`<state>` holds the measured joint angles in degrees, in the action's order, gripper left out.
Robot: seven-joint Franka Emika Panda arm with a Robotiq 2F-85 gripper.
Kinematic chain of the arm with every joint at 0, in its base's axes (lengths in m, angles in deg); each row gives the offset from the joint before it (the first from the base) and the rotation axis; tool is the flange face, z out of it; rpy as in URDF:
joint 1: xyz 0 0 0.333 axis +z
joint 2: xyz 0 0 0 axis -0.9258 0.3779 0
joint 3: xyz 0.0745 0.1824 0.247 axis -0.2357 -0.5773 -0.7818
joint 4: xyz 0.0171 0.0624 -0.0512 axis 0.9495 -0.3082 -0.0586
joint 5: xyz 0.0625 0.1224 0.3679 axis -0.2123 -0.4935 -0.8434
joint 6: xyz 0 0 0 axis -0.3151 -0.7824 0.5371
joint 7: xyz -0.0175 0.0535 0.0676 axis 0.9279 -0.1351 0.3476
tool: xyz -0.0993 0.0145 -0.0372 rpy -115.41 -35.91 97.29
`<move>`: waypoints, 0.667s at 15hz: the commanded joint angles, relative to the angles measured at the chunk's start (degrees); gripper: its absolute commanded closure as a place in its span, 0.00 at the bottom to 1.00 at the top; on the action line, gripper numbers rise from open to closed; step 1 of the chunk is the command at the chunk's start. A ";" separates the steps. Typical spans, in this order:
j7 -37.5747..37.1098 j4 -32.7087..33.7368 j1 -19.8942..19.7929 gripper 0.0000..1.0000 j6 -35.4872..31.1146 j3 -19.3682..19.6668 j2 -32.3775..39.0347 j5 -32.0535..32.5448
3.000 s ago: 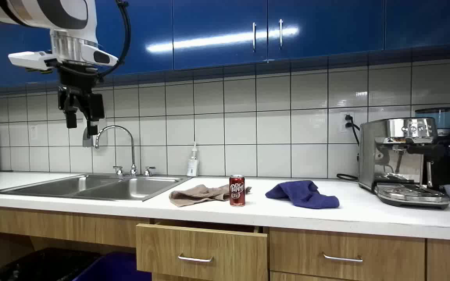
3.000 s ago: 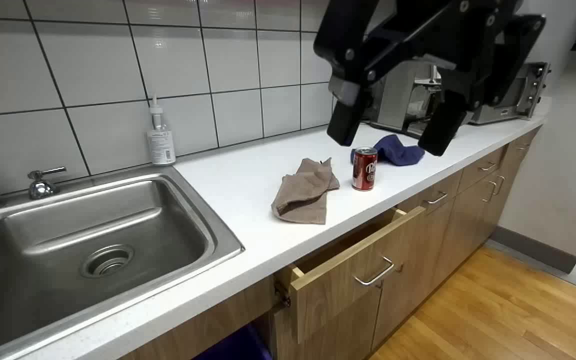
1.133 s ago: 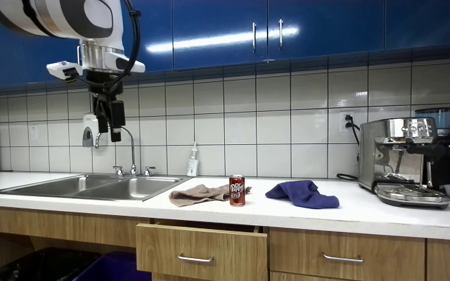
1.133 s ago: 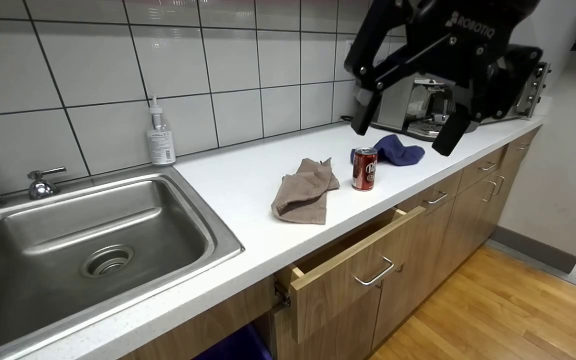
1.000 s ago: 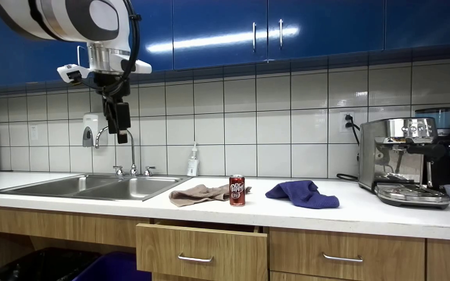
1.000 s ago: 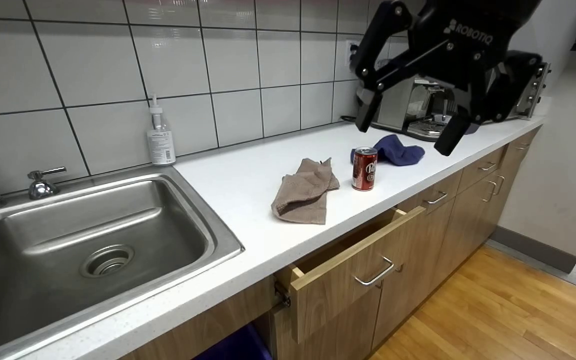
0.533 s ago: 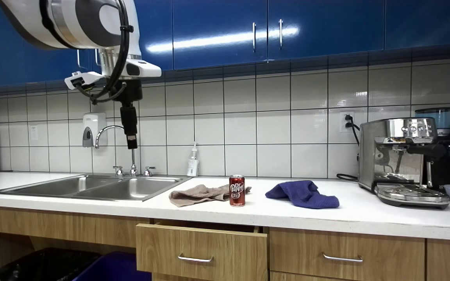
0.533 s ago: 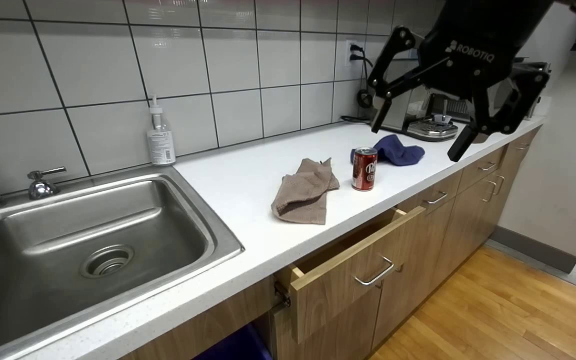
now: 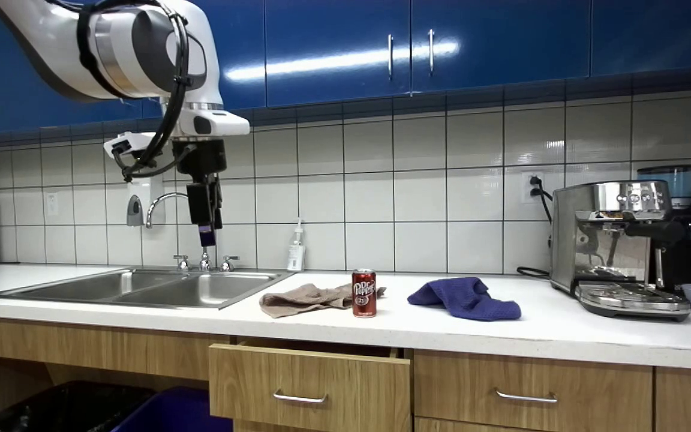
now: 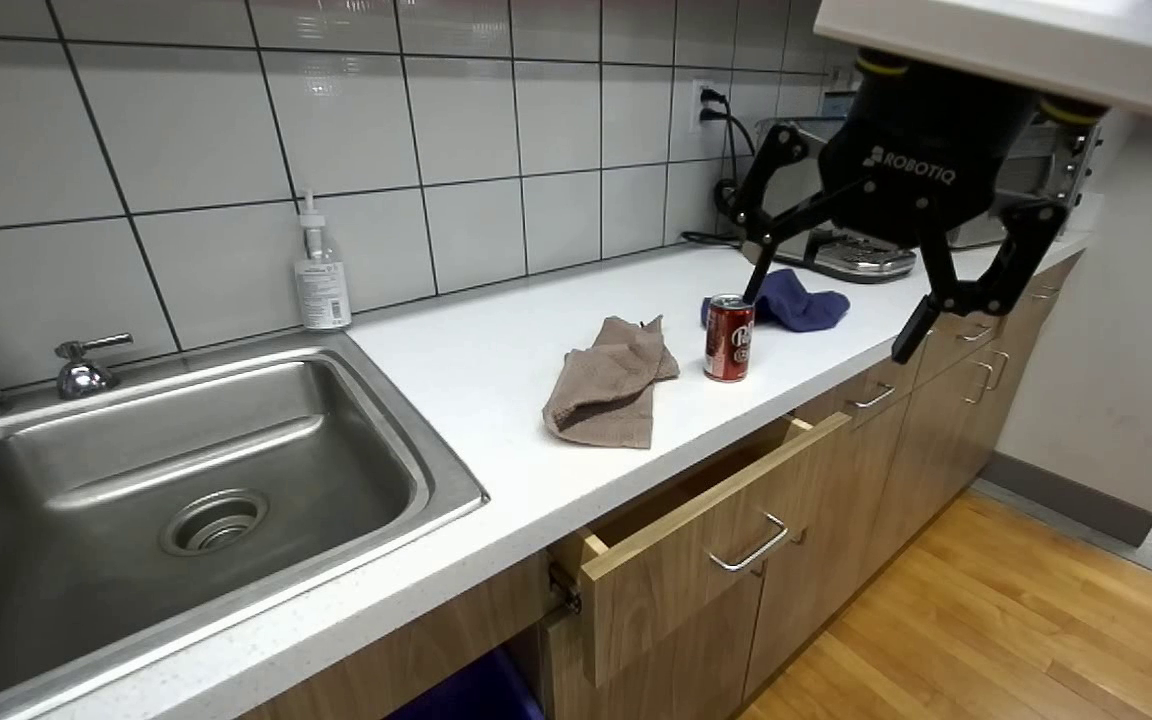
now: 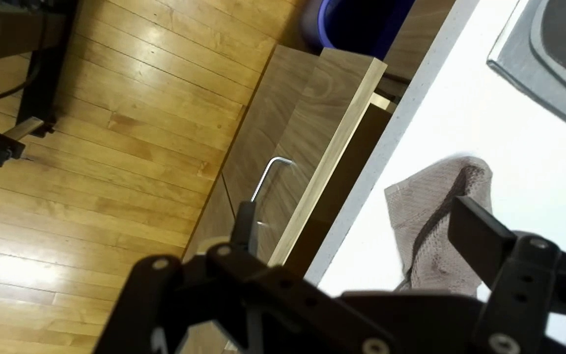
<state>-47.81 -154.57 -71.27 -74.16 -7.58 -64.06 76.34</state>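
Down came my gripper, turning, its fingers wide apart; under the front edge of the counter the drawer stood open; near that edge lay the brown cloth, the can upright beside it.

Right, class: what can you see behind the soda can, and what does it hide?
Depending on the exterior view, the brown cloth or the purple cloth lies behind the soda can. Either shows on both sides of it; the part directly behind is covered.
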 commanded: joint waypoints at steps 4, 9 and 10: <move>-7.84 0.27 -2.04 0.00 -5.29 1.27 6.05 2.91; -9.85 -0.13 -1.90 0.00 -8.33 3.77 9.06 2.67; -9.78 -0.01 -1.96 0.00 -9.24 3.99 9.82 3.30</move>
<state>-55.46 -154.75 -72.84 -80.75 -4.20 -56.18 77.90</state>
